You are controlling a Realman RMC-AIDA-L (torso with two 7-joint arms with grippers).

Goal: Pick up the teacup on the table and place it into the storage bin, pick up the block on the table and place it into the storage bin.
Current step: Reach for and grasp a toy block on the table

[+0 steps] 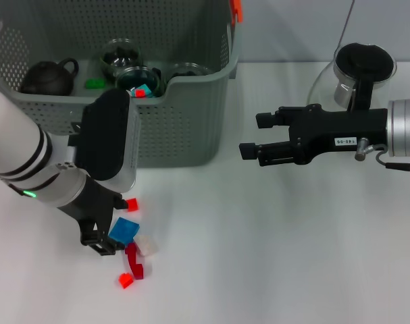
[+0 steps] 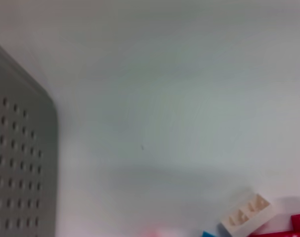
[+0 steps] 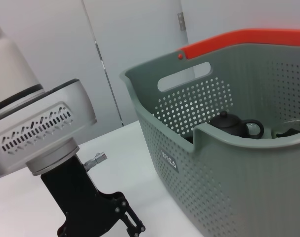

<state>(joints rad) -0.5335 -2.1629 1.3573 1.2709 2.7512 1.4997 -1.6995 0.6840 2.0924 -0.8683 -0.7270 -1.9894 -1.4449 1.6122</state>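
Observation:
The grey perforated storage bin (image 1: 191, 128) stands at the back left in the head view, but on the right in the right wrist view (image 3: 248, 173). Inside it lie glass teacups (image 1: 138, 77), a black teapot (image 1: 48, 75) and a green block (image 1: 94, 84). Loose blocks lie on the table in front of the bin: a blue one (image 1: 125, 230), a white one (image 1: 146, 244), and red ones (image 1: 135, 260). My left gripper (image 1: 100, 241) is down at the table, right beside the blue block. My right gripper (image 1: 250, 137) hovers open and empty to the right of the bin.
A glass pot with a black lid (image 1: 362, 66) stands at the back right. The bin's orange clip (image 1: 236, 9) sits on its rim. In the left wrist view the bin wall (image 2: 16, 173) is at the left edge.

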